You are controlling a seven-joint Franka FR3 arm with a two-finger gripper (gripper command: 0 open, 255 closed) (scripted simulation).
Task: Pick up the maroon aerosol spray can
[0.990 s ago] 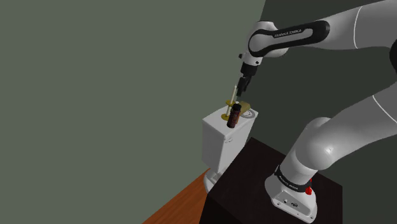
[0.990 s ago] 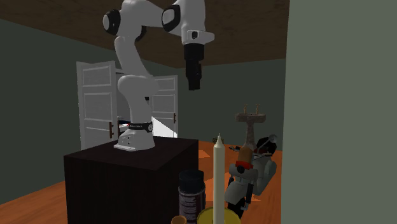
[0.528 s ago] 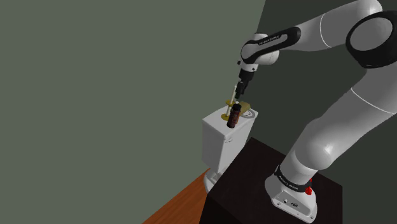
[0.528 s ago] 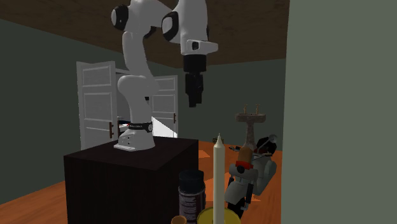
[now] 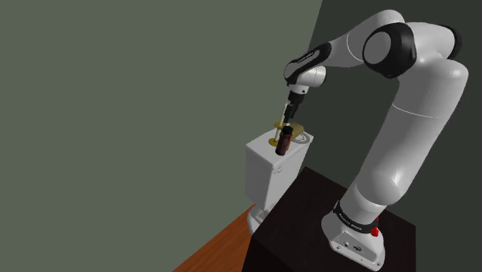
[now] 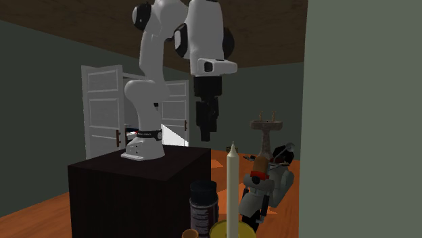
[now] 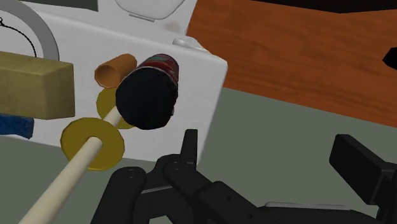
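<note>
Cistern (image 5: pixel 266 166), white, is noted just right of the shoulder view's centre, against the grey-green wall. On its top a pale candle (image 7: pixel 63 181) in a yellow holder is recorded, with the maroon spray can (image 5: pixel 285 141), black-capped, upright just beside it. The gripper (image 5: pixel 287 114) is held above the can, apart from it, fingers spread and nothing clasped. Further right, the white arm (image 5: pixel 417 100) is arched down to the dark stand (image 5: pixel 309 224).

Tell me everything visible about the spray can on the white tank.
The spray can is a dark cylinder with a black cap and a maroon printed body. It stands upright near the edge of the white tank, beside a cream candle in a yellow holder. The open gripper hangs above it, not touching it.
</note>
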